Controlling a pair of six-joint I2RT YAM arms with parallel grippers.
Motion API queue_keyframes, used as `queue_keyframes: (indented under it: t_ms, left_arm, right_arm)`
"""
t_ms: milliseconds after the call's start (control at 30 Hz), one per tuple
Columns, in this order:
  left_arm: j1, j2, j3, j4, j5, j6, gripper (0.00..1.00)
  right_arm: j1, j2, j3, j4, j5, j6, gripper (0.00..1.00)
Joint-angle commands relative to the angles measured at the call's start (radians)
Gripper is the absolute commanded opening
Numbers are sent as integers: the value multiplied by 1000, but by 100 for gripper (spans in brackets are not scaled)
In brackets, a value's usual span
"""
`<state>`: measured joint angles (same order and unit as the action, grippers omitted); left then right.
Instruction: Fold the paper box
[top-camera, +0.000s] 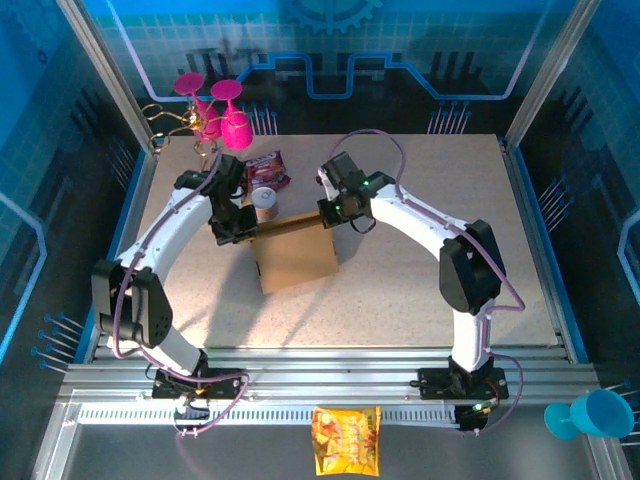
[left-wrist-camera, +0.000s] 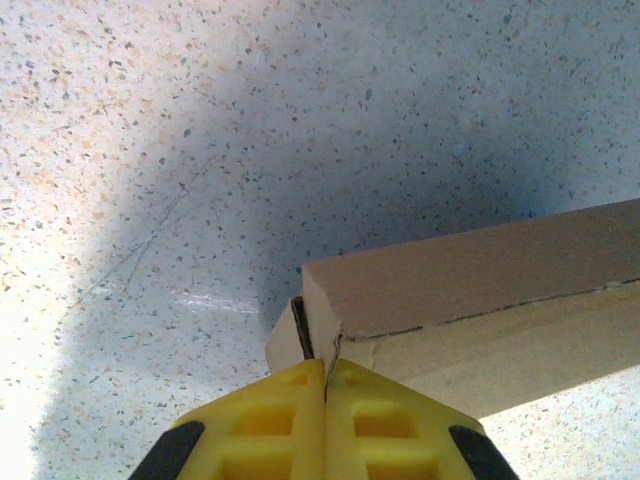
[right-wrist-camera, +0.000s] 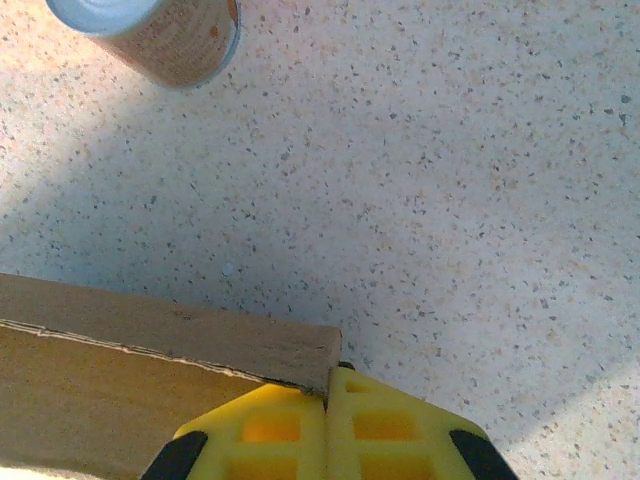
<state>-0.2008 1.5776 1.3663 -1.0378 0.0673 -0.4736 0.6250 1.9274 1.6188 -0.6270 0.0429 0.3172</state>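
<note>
1. Left wrist view: the left gripper (left-wrist-camera: 325, 372) has its yellow fingers pressed flat together. A thin cardboard tab at one corner of the paper box (left-wrist-camera: 480, 270) appears nipped between the tips, so I log this as clenched on the box.
2. Right wrist view: the right gripper (right-wrist-camera: 327, 392) is likewise closed tight, with its tips at the other end of the same raised wall. The cardboard edge runs into the seam between the fingers, and I judge this a grip too.
3. Box, location: it is held up over the table (top-camera: 420, 290), between the two arms, with its far edge pinched at both ends.
4. Done, by my reading: the far long wall stands up from the base. It looks doubled over, with a crease line along its length.
5. Left to do: in the top view the broad panel of the raised box slants down toward the arm bases. I see no side walls or lid standing, and I cannot tell whether the corner tabs are tucked. I rate the fold as early, with most of it outstanding.
6. Surroundings: a can (right-wrist-camera: 160, 35) stands beyond the far wall, apart from it. A yellow snack bag (top-camera: 346, 438) lies by the near rail, well apart.
</note>
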Motion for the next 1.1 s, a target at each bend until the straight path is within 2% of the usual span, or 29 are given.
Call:
queue_keyframes:
  t_ms: [0,567,1067]
  left_arm:
    - [-14,-61,-50,62,-41,-31,0]
    - [-74,-125,-130,352,-148,-26,0]
    - [-104,-262,-358,494,-192,-2,0]
  right_arm:
    - [15,-78,-67,47,59,-17,0]
    - [12,-229,-266,316,112,-15,0]
    - [39,-337,-468,460,126,-1,0]
